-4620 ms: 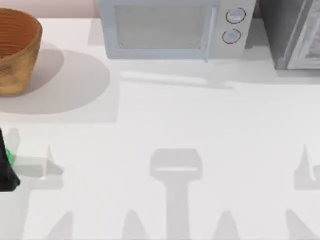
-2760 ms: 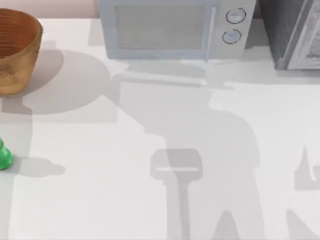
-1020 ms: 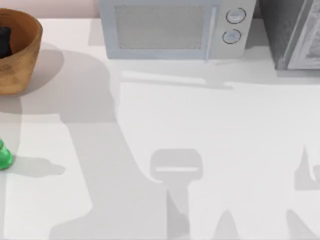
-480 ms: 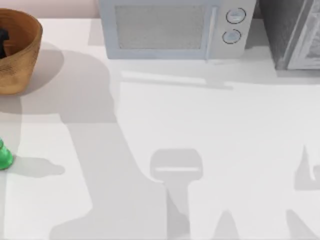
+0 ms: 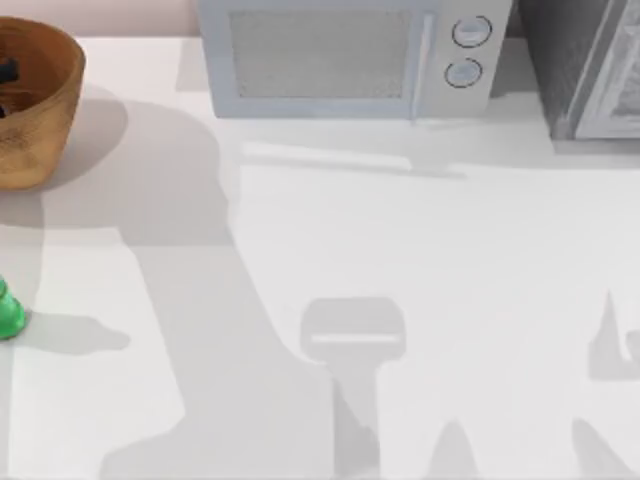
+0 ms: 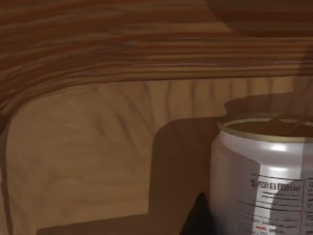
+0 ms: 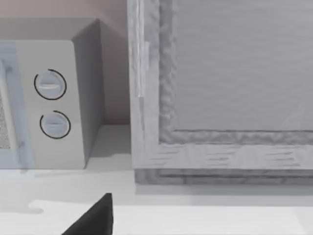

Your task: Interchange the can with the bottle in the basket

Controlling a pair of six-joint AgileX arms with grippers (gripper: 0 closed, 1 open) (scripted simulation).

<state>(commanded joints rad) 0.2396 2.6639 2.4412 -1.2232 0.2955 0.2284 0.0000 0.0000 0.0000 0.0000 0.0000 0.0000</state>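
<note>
The desk (image 5: 400,250) is a plain white surface crossed by soft grey shadows, with a pale pinkish wall behind its far edge. A light grey microwave (image 5: 345,55) with two round knobs stands at the back, near the middle, and a grey textured cabinet (image 5: 590,65) stands at the back right corner; the right wrist view looks at that same cabinet (image 7: 225,88) and at the knob side of the microwave (image 7: 54,103) beside it, with a dark piece of the right gripper (image 7: 95,218) at the lower edge, though I cannot tell whether its fingers are spread or together. The basket (image 5: 45,105), orange-brown and ribbed, sits at the back left corner of the desk, partly cut by the top view's left edge. A small dark part of the left gripper (image 5: 6,72) shows inside its rim, so the left arm is reaching down into it. From the left wrist view the woven inner wall and floor of the basket (image 6: 98,147) lie close, and the can (image 6: 264,176) stands upright on the basket floor, its dull gold top and silvery-white side with printed text just beside a dark gripper part at the lower edge; whether the fingers are apart or pressed together cannot be told, nor whether they touch the can. The bottle (image 5: 8,312), bright green, stands on the desk at the left edge, well in front of the basket and apart from it.
</note>
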